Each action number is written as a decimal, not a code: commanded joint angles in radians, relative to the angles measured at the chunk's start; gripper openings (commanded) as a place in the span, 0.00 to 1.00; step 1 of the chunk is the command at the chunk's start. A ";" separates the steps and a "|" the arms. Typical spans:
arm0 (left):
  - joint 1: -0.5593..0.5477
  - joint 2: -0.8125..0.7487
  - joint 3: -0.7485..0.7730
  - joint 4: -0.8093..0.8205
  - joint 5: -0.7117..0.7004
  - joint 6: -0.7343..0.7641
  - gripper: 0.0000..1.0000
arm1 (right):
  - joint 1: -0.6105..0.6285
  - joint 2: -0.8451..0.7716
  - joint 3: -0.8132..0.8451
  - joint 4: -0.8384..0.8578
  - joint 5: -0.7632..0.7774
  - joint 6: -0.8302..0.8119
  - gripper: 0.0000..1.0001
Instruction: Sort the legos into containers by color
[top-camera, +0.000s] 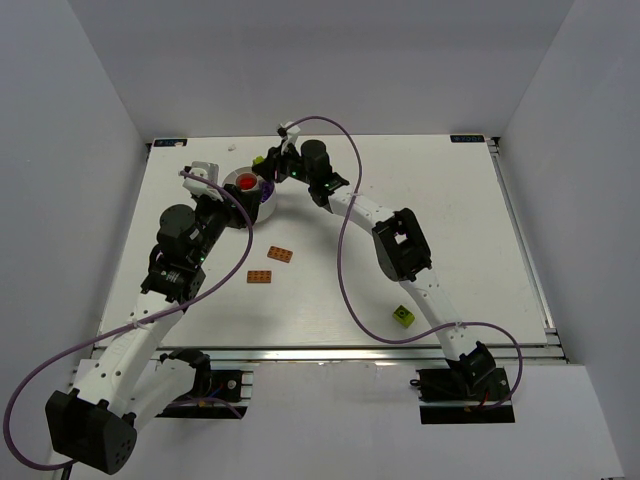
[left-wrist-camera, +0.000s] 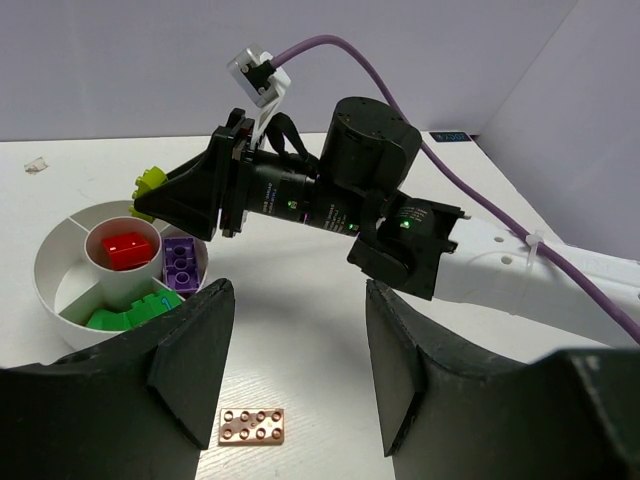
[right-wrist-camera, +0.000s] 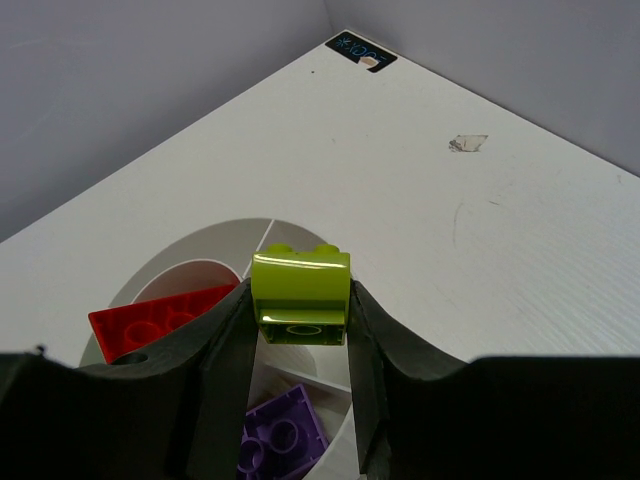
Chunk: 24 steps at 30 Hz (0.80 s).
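Observation:
My right gripper (right-wrist-camera: 300, 330) is shut on a lime-green block (right-wrist-camera: 300, 297), held in the air over the far edge of the round white dish (right-wrist-camera: 190, 248). In the left wrist view the same block (left-wrist-camera: 150, 185) shows at the right gripper's tip, beyond the dish (left-wrist-camera: 48, 268). In the dish lie a red piece (left-wrist-camera: 125, 248) in the middle cup, a purple piece (left-wrist-camera: 181, 265) and a green piece (left-wrist-camera: 125, 315). My left gripper (left-wrist-camera: 300, 370) hangs open and empty above the table, near an orange plate (left-wrist-camera: 252, 425). From above, both orange plates (top-camera: 281, 254) (top-camera: 262, 277) lie just in front of the dish (top-camera: 262, 208).
A green cube (top-camera: 402, 316) sits alone at the near right, next to the right arm's lower link. The right arm (top-camera: 400, 245) stretches diagonally across the middle of the table. Purple cables (top-camera: 345, 240) loop over both arms. White walls close the table's sides and back.

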 joint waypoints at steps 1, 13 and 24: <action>0.005 -0.006 0.002 0.011 0.017 -0.004 0.65 | 0.004 0.001 0.039 0.058 -0.010 0.018 0.00; 0.005 -0.005 0.002 0.011 0.024 -0.008 0.65 | 0.004 0.006 0.029 0.048 -0.010 0.026 0.32; 0.005 -0.006 0.000 0.012 0.027 -0.010 0.65 | 0.004 -0.003 0.021 0.042 -0.001 0.020 0.52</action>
